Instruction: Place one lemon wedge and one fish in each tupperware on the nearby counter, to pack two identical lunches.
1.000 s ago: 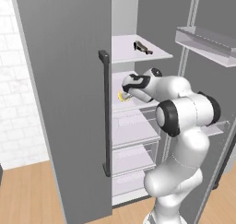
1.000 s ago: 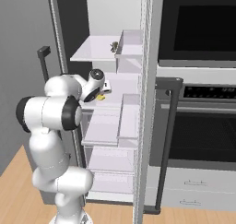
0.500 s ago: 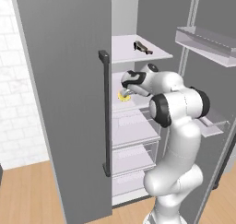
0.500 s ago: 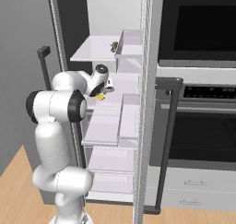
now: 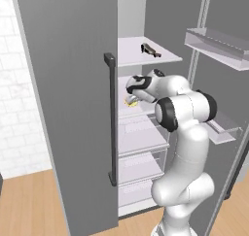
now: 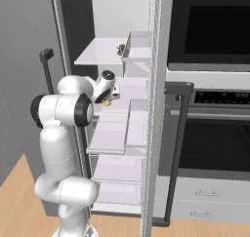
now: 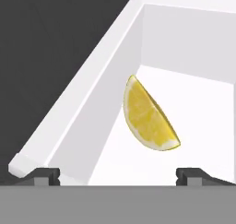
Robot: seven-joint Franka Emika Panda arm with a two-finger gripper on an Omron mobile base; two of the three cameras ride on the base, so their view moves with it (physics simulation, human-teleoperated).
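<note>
One lemon wedge [image 7: 148, 117] lies ahead of the open claw's [image 7: 118, 174] tips.

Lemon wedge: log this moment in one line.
stage: reaching | pincer: open, over wedge | wedge: on fridge shelf, not held | fish: upper shelf

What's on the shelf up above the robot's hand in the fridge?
A small dark fish lies on the top shelf, above the open tool. One shelf down, a lemon wedge sits in front of the tool. The shelf's back left corner is hidden behind the door.
</note>
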